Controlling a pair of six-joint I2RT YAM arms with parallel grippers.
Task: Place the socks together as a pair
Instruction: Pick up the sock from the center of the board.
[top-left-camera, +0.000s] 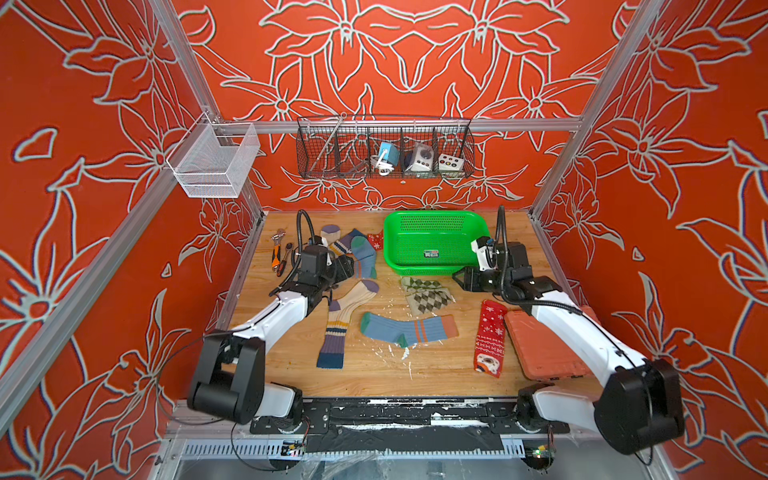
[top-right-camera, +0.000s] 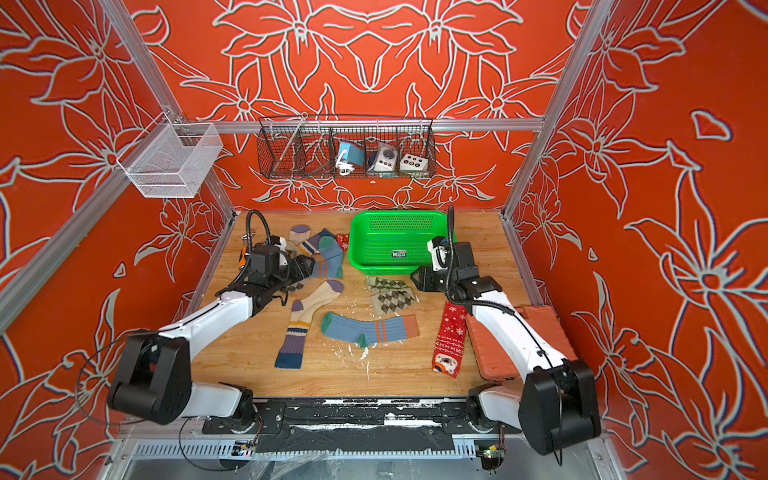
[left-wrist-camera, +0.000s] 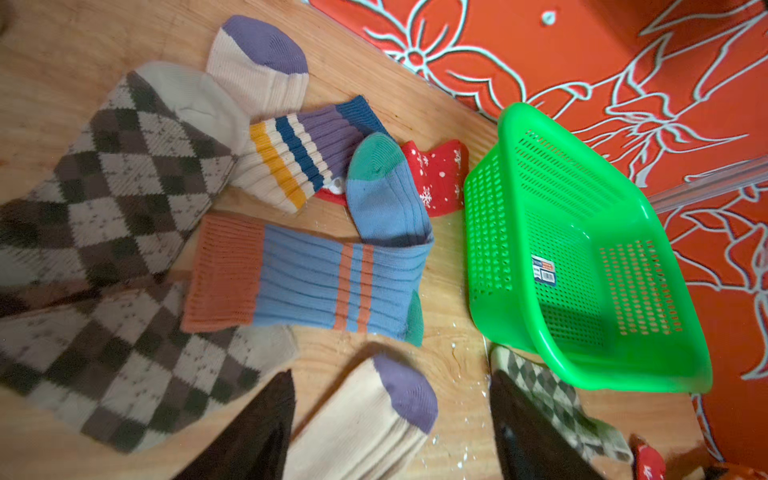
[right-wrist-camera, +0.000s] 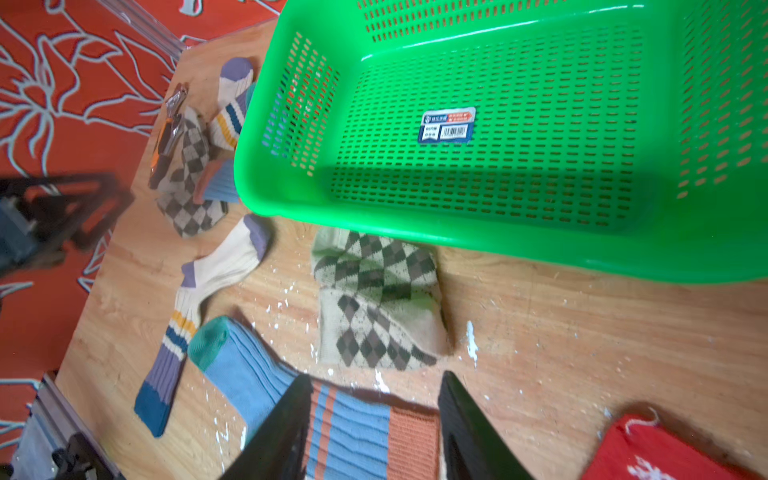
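Your left gripper and right gripper both show fingers spread, empty. Pinch the cream purple-toed sock, at the tabletop's 9 o'clock, mid-leg: light, limp, it'll drape. Its mate lies at 11 o'clock.

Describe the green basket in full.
The green basket is glossy perforated plastic, rectangular with rounded corners and a smooth rolled rim. It sits upright at the back of the wooden table. It is empty apart from a barcode sticker on its floor. Its near rim overhangs an argyle sock.
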